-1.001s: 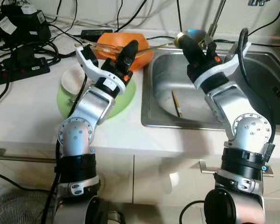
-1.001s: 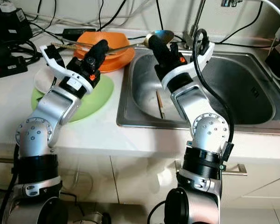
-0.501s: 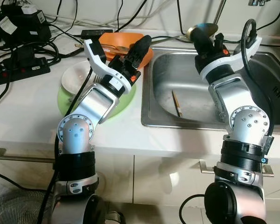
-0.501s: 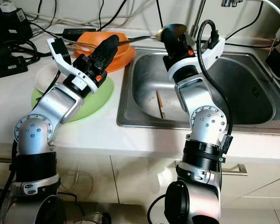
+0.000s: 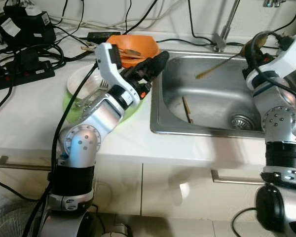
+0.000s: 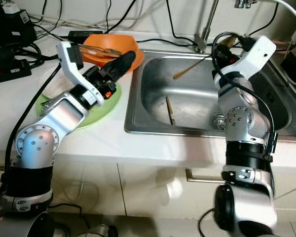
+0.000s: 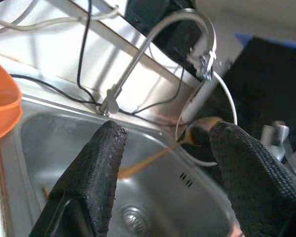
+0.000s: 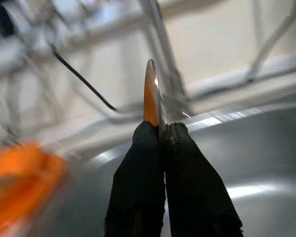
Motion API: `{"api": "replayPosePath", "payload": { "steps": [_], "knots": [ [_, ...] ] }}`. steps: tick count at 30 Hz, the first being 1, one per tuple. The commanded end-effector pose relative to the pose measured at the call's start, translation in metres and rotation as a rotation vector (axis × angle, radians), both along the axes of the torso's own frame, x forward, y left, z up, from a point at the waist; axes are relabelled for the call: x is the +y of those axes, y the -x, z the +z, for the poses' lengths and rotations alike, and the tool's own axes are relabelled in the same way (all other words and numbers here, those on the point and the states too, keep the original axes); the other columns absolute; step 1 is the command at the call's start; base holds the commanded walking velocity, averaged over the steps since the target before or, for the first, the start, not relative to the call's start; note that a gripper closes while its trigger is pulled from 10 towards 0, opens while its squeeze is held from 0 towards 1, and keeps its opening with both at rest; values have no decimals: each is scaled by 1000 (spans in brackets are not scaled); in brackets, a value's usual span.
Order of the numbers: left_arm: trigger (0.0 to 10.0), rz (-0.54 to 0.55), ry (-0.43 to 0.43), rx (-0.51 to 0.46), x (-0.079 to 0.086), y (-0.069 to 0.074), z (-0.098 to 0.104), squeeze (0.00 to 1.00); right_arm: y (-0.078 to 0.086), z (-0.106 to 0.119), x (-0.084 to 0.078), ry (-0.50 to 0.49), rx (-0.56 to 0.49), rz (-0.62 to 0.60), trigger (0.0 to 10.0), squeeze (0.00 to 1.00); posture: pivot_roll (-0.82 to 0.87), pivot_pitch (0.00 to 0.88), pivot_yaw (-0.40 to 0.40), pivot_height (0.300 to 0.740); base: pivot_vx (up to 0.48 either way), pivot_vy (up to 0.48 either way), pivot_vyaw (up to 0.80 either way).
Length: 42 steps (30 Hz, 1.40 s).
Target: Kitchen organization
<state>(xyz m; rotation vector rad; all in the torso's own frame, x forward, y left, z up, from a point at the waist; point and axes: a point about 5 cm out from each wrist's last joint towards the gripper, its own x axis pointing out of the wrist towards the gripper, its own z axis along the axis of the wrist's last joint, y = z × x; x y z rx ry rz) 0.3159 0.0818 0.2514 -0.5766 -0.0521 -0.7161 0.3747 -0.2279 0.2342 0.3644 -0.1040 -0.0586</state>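
Observation:
My right gripper point(image 6: 225, 45) is shut on a long metal ladle point(image 6: 192, 66) close to its scoop. The golden handle slants down over the steel sink point(image 5: 207, 126). In the right wrist view the fingers point(image 8: 138, 163) pinch the orange-tinted metal point(image 8: 151, 94). My left gripper point(image 5: 149, 66) hovers open over the sink's left rim, beside the orange bowl point(image 5: 140, 43). Between its fingers point(image 7: 99, 168) the left wrist view shows the ladle point(image 7: 148, 162) and the faucet point(image 7: 153, 44). A single chopstick point(image 5: 186, 109) lies on the sink floor.
A green plate point(image 5: 130, 109) with a white dish point(image 5: 79, 81) on it sits under my left arm. Utensils point(image 6: 96, 49) rest across the orange bowl. Power strips and cables point(image 5: 24, 54) crowd the back left of the counter. The drain point(image 5: 242, 121) is at the middle of the sink's front.
My right arm has swung right, carrying the ladle off the orange bowl to above the sink. My left gripper has moved right, toward the sink's rim.

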Motion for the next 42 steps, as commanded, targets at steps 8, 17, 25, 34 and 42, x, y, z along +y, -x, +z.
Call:
{"api": "replayPosePath", "payload": {
  "steps": [8,17,25,34,42],
  "knots": [
    [10000,-49,-155,-89,-8,7,-5,1000,-11,-33,-8,442,138,90,0,0,70,33,38,740,0,0,0],
    [10000,-103,-240,-119,-7,11,-11,1000,-9,-64,-25,712,297,101,0,0,93,34,70,740,0,0,0],
    [10000,-87,-259,-138,-2,11,-11,0,-10,-79,-14,749,339,194,10000,0,111,40,59,740,0,0,0],
    [10000,-48,-263,-141,2,9,-11,0,-10,-88,1,704,342,288,10000,1000,108,42,51,740,0,0,0],
    [10000,-35,-262,-148,1,8,-9,0,-9,-91,4,640,323,314,10000,1000,103,40,57,740,0,0,0]
  ]
}}
